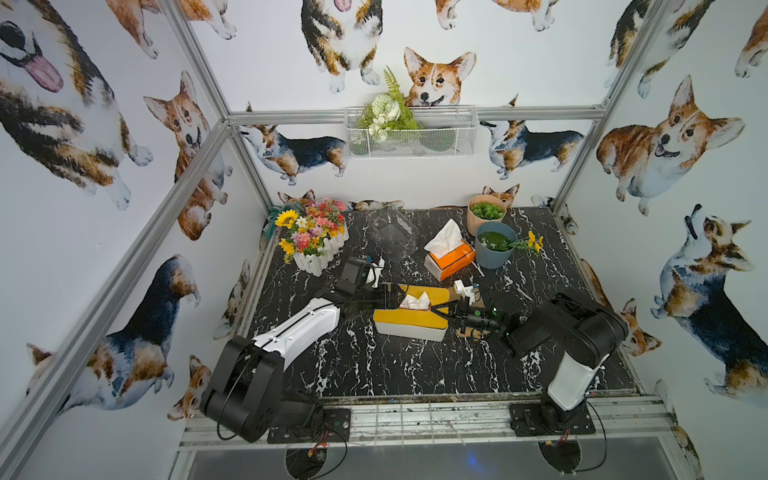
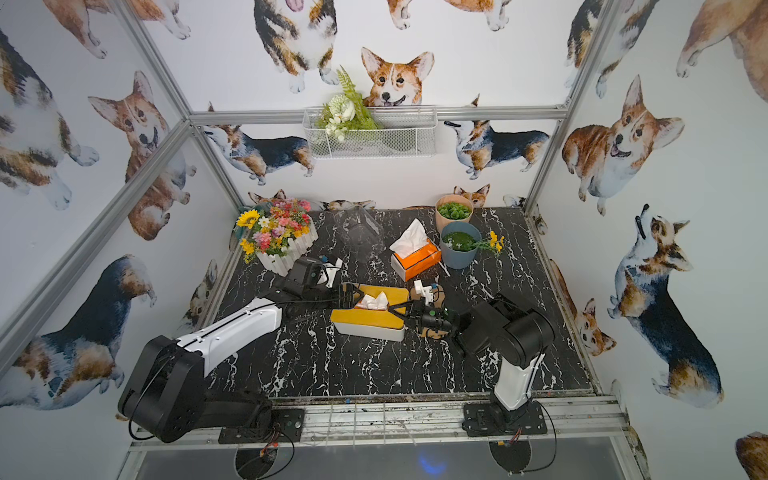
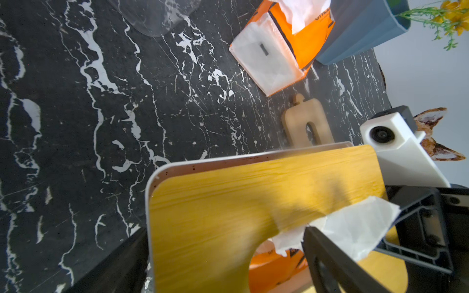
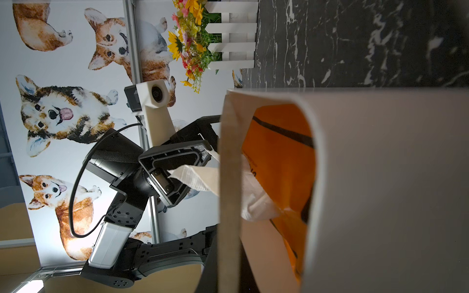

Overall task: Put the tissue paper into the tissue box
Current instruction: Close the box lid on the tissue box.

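Note:
The white tissue box (image 1: 409, 330) stands mid-table in both top views, its yellow wooden lid (image 1: 432, 295) tilted up. My right gripper (image 1: 445, 312) is shut on the lid's right end, whose edge (image 4: 229, 177) runs between the jaws. An orange pack of tissue paper (image 4: 279, 152) lies inside the box. A white sheet (image 1: 415, 301) sticks up through the lid's slot. My left gripper (image 1: 388, 293) hangs open over the lid's left end. One of its fingers (image 3: 330, 263) touches the sheet (image 3: 355, 223).
A second orange tissue pack (image 1: 451, 259) lies behind the box beside a blue pot (image 1: 494, 249) and a beige pot (image 1: 486, 212). A clear plastic container (image 1: 392, 232) and a white flower planter (image 1: 320, 249) stand at the back left. A wooden piece (image 3: 307, 124) lies to the right of the box.

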You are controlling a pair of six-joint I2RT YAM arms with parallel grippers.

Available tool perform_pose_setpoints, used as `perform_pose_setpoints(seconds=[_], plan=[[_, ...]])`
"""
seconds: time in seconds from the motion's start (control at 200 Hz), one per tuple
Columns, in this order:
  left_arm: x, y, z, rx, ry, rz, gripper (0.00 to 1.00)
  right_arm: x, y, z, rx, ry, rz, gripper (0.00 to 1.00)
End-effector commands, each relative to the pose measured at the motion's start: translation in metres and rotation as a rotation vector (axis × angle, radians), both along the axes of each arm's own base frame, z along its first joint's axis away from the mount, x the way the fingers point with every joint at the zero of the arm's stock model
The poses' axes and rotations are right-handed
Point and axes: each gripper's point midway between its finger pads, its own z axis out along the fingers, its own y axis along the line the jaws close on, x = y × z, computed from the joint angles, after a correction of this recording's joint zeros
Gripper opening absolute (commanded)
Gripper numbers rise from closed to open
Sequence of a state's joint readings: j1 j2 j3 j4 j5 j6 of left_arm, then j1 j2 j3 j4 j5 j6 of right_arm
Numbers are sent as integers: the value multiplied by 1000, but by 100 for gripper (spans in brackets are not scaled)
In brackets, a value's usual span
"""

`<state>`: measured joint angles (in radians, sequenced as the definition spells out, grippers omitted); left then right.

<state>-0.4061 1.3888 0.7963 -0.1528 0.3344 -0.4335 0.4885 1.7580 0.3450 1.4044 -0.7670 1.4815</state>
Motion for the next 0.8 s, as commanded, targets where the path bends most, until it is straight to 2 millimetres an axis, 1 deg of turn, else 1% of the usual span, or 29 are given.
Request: perform_pose_setpoints(seconds=[0.0, 0.225, 0.41, 0.475, 0.796], plan=[[2, -2, 1, -16, -7, -1, 97, 4, 0, -3, -43, -29, -14, 0], [2, -2, 3, -15, -13, 0, 97, 9, -3, -5, -104, -48, -46, 0], [2, -2, 5, -17, -22, -2, 97, 14, -2, 0, -91, -54, -58, 0], [2, -2, 5, -18, -23, -4, 97, 14, -2, -1, -88, -47, -59, 0], [3, -2, 6, -17, -26, -3, 97, 6, -6, -6, -66, -22, -64, 0]])
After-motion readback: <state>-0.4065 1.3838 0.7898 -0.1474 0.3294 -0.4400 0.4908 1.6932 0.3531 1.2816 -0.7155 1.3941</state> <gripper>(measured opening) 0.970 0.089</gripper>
